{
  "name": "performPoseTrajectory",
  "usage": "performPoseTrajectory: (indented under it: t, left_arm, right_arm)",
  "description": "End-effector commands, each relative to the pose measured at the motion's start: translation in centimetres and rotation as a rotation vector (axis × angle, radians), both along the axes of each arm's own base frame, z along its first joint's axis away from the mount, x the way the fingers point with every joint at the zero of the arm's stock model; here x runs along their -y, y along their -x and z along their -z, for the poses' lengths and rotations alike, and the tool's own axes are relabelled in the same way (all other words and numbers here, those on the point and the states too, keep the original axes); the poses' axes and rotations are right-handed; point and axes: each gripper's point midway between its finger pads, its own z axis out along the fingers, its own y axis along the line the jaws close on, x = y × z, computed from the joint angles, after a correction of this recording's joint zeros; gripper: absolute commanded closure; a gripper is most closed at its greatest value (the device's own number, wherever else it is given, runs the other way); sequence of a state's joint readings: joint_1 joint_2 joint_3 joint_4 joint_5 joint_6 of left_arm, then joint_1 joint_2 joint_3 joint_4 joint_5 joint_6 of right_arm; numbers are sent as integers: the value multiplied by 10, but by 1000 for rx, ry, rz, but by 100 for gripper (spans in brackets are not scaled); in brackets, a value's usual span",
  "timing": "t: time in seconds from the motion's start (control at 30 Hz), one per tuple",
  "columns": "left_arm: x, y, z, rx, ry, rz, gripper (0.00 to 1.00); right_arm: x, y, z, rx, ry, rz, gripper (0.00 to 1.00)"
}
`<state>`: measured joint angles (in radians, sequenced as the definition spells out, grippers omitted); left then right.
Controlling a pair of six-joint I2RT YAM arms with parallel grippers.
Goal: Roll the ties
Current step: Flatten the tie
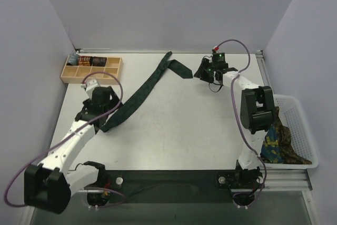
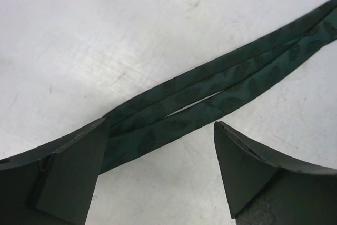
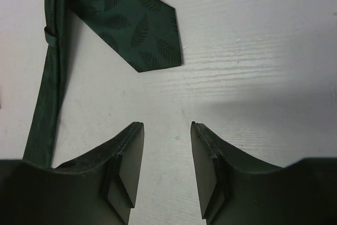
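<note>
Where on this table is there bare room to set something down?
Biggest free patch: white table between the dark green leaf-patterned tie and the right arm. Smaller one between tie and wooden divided tray. Crowded at the far middle, around the tie's tip and right gripper.

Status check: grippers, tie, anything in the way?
Left gripper open over green tie. Right gripper open, empty, short of its wide tip. Tie unrolled, folded at far end. Nothing blocking.

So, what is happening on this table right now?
A dark green tie lies stretched diagonally across the table, not yet rolled. The left gripper hangs open over its near end; the right gripper, open and empty, is beside the wide pointed tip. The basket at right holds other ties.
</note>
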<state>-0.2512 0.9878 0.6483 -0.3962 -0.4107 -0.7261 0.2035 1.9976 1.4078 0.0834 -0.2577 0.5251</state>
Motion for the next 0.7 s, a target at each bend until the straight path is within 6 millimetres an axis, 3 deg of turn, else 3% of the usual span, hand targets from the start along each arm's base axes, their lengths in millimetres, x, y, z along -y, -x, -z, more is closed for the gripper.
performPoseTrajectory:
  t: [0.0,0.13,0.2,0.23,0.27,0.3,0.33,0.37,0.4,0.43,0.47,0.5,0.53,0.57,0.6,0.67]
  left_arm:
    - [26,-52,-34,36,-91,174,7]
    - [57,-98,-46,34,-122,240,6]
    - [80,-115,-37,6,-160,316,4]
    - [93,-133,-55,53,-160,342,3]
    - [104,-143,-58,62,-169,374,3]
    - [115,-156,-38,19,-205,425,3]
    - [134,-175,-59,85,-208,462,3]
    - [142,-185,-55,87,-219,490,3]
    - [154,-196,-33,52,-238,548,3]
    - [168,-216,-51,118,-225,574,3]
    - [175,-224,-47,119,-224,601,3]
    - [186,-233,-27,92,-227,653,3]
    - [194,-241,-25,102,-224,676,3]
    - [202,-254,-39,144,-221,692,3]
    - [211,-259,-18,116,-225,733,3]
    - [222,-273,-20,144,-214,758,3]
  right_arm:
    - [-13,5,-24,38,-48,-43,59]
    - [-12,16,-24,20,-58,-44,57]
    - [-13,21,-24,8,-70,-41,56]
    - [-15,28,-25,3,-80,-47,54]
    - [-16,32,-24,-7,-90,-37,54]
    - [-16,37,-24,-15,-93,-28,53]
    - [-15,47,-21,-26,-94,-21,53]
    - [-15,53,-21,-34,-101,-12,53]
    - [-15,58,-21,-45,-112,1,53]
    - [-18,67,-28,-34,-117,-4,51]
    - [-17,79,-19,-61,-111,-2,50]
    - [-17,87,-18,-64,-105,-8,48]
    - [-17,95,-25,-54,-102,-12,46]
    - [-18,110,-14,-82,-89,-23,44]
    - [-20,116,-15,-81,-89,-33,42]
    - [-25,132,-19,-76,-70,-68,36]
